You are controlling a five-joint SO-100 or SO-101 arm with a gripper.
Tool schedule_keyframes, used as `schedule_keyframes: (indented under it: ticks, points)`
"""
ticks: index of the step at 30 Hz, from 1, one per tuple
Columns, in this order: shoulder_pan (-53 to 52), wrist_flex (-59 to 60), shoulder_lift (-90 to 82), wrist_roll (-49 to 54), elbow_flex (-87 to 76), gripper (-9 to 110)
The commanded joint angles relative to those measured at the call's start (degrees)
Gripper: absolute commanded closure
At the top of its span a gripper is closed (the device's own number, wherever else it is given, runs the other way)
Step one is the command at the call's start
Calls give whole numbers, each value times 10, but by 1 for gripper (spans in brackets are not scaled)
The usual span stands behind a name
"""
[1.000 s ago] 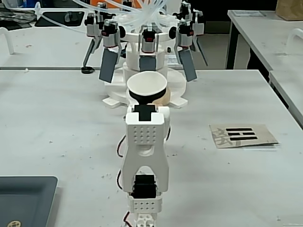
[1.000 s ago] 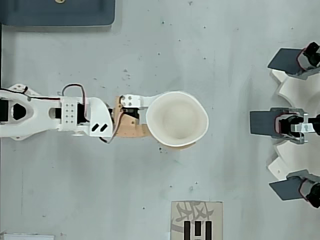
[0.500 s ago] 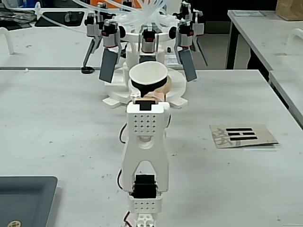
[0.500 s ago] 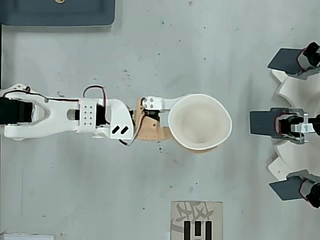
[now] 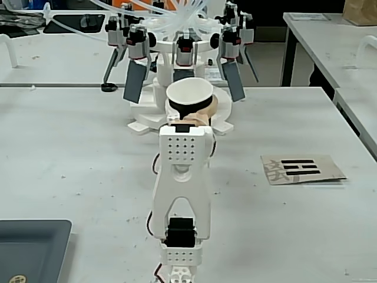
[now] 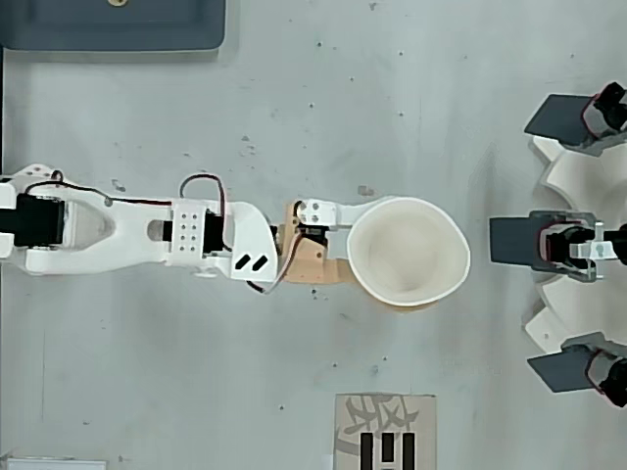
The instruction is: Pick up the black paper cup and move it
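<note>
The black paper cup (image 5: 189, 94) stands upright at the end of the white arm, its white inside facing up. Only a thin strip of its black wall shows in the fixed view. From overhead the black paper cup (image 6: 407, 252) is near the table's middle, its rim pressed slightly out of round. My gripper (image 6: 355, 245) is shut on the cup's near side, one white finger (image 6: 333, 211) and one tan finger (image 6: 312, 266) reaching in from the left. In the fixed view the gripper (image 5: 188, 119) sits just below the rim. The cup's base is hidden.
A white machine (image 5: 182, 59) with several dark paddles (image 6: 517, 240) stands just beyond the cup. A cardboard card (image 5: 301, 169) with black marks lies on the table to the right in the fixed view. A dark grey tray (image 5: 29, 247) sits at the near left corner.
</note>
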State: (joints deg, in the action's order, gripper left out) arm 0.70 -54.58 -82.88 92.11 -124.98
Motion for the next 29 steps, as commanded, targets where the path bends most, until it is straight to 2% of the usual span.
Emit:
schedule_keyframes:
  ticks: [1, 29]
  points:
    - [-5, 2, -6, -4, 42, 93]
    - [-5, 14, -4, -18, 61, 93]
